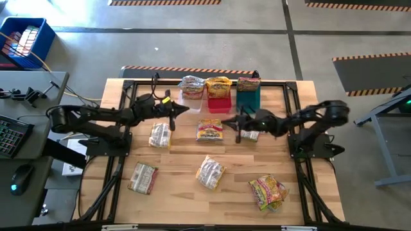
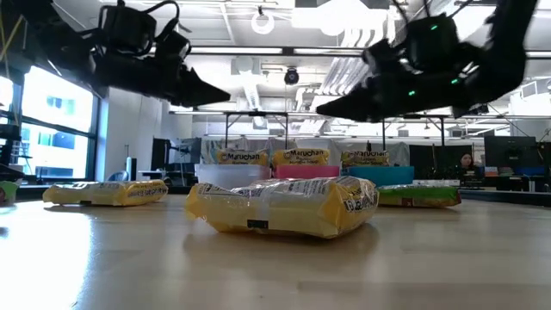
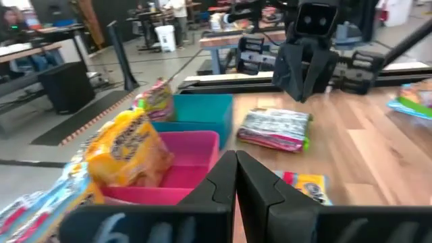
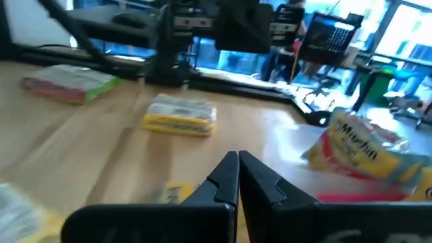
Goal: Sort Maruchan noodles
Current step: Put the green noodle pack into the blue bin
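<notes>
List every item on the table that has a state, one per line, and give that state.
left gripper: shut, empty
right gripper: shut, empty
clear bin: holds a packet
red bin: holds a yellow packet
teal bin: holds a packet
loose packets: flat on table

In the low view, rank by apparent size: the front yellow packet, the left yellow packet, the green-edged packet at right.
1. Front yellow packet, largest, though it lies nearest the camera, so true size is unsure.
2. Left yellow packet.
3. Green-edged packet, smallest.

Wooden table (image 1: 173, 192), loaded.
Seven noodle packets (image 1: 210, 172) lie scattered on it; three bins (image 1: 218, 102) line the far edge.
</notes>
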Available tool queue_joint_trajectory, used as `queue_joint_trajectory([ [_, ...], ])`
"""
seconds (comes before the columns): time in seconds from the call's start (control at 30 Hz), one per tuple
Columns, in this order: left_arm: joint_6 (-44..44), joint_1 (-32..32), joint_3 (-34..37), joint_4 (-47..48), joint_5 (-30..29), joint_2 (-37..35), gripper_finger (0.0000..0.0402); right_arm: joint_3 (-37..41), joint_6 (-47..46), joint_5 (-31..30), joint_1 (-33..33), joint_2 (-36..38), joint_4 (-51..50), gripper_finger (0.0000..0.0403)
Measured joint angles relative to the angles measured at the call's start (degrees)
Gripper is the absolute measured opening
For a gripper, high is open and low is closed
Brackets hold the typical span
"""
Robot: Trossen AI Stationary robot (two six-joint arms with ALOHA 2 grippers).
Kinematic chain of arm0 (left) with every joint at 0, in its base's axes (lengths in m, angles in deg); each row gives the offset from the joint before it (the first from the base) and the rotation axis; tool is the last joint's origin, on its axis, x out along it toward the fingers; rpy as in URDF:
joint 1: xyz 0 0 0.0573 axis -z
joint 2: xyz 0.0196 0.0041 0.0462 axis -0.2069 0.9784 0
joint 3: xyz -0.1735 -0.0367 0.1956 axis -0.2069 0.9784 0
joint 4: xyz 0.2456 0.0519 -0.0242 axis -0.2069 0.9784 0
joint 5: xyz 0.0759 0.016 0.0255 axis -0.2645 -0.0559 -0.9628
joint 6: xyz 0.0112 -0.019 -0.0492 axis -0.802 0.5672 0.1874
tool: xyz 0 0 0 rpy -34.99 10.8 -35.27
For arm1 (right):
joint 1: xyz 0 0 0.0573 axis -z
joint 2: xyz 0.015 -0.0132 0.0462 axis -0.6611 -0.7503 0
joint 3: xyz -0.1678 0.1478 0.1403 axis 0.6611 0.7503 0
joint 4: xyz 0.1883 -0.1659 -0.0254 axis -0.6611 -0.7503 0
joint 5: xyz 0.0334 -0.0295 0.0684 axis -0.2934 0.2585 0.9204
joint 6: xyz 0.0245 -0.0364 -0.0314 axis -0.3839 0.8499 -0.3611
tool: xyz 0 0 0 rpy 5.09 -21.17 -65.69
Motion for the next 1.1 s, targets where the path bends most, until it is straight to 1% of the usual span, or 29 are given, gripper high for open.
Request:
queue_joint_trajectory([
  [0.07, 0.1, 1.6, 0.0, 0.2, 0.0, 0.0, 0.0001, 1.6, 0.0, -2.6, -2.7, 3.9, -5.1, 0.0],
  [0.1, 0.3, 2.4, 0.0, 0.2, 0.0, 0.0, 0.0001, 1.8, 0.0, -4.9, -4.1, 5.6, -7.9, 0.0],
  [0.23, 0.3, 5.6, 0.0, 0.3, 0.0, 0.1, 0.0001, 2.0, -1.0, -18.0, -10.3, 11.9, -21.5, 0.0],
  [0.3, 0.3, 7.2, 0.0, 0.4, 0.0, 0.1, 0.0001, 1.1, -2.7, -22.4, -13.0, 14.8, -29.8, 0.0],
  [0.4, 0.3, 9.1, 0.0, 0.4, 0.0, 0.1, 0.0001, -1.1, -7.8, -25.5, -16.2, 18.5, -41.6, 0.0],
  [0.5, -1.1, 10.5, 0.0, 0.4, -0.1, 0.1, 0.0002, -4.6, -15.1, -25.8, -18.8, 20.9, -54.9, 0.0],
  [0.57, -1.7, 11.1, 0.0, 0.4, -0.1, 0.1, 0.0003, -8.1, -20.3, -25.1, -20.9, 21.7, -65.6, 0.0002],
  [0.63, -2.2, 11.6, 0.0, 0.4, -0.1, 0.1, 0.0003, -12.1, -25.8, -22.4, -23.4, 21.8, -76.9, 0.001],
  [0.7, -2.2, 11.8, 0.0, 0.4, -0.1, 0.1, 0.0003, -16.0, -30.9, -18.9, -25.9, 21.5, -85.9, 0.0027],
  [0.77, -2.2, 12.0, 0.0, 0.4, -0.1, 0.1, 0.0003, -19.2, -35.4, -15.5, -28.3, 21.0, -91.5, 0.0055],
  [0.83, -2.2, 12.0, 0.0, 0.4, -0.1, 0.1, 0.0003, -21.0, -38.6, -11.7, -30.4, 20.3, -94.4, 0.0089],
  [1.0, -2.1, 12.0, 0.0, 1.5, -0.1, 0.1, 0.0003, -22.0, -43.5, 1.6, -32.6, 17.6, -93.9, 0.0183],
  [1.1, -2.1, 12.0, 0.0, 2.0, -0.1, 0.1, 0.0003, -22.0, -46.7, 6.2, -32.7, 14.8, -94.0, 0.023],
])
